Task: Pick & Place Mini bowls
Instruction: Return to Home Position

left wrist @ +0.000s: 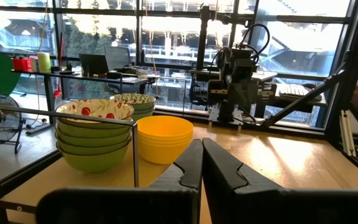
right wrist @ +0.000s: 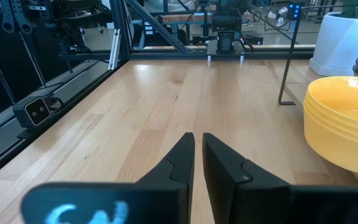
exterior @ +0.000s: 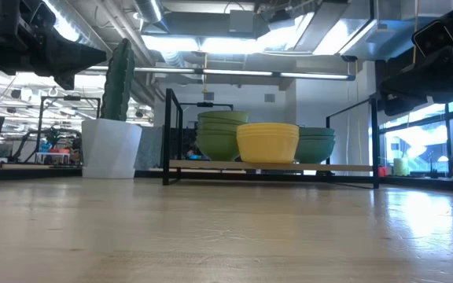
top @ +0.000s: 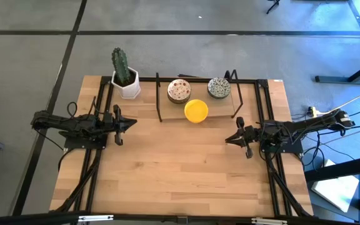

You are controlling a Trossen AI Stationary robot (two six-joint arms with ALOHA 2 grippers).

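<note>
Left gripper (top: 132,124) and right gripper (top: 228,139), both closed, empty, face across bare light wooden tabletop (top: 180,175). Stacked yellow, red-speckled, green-patterned round mini bowls (top: 196,110) occupy black wire shelf (top: 159,100) at far edge.

I'm seeing the table (top: 180,175) carrying a pot (top: 130,87) and a shelf (exterior: 329,166); sitting on the shelf are a yellow stack (top: 196,110), red stack (top: 179,91) and green stack (top: 219,87).

Cactus (top: 120,64) in white pot (top: 130,89) — beside black-framed shelf (exterior: 329,166) on wooden table (top: 180,175).
</note>
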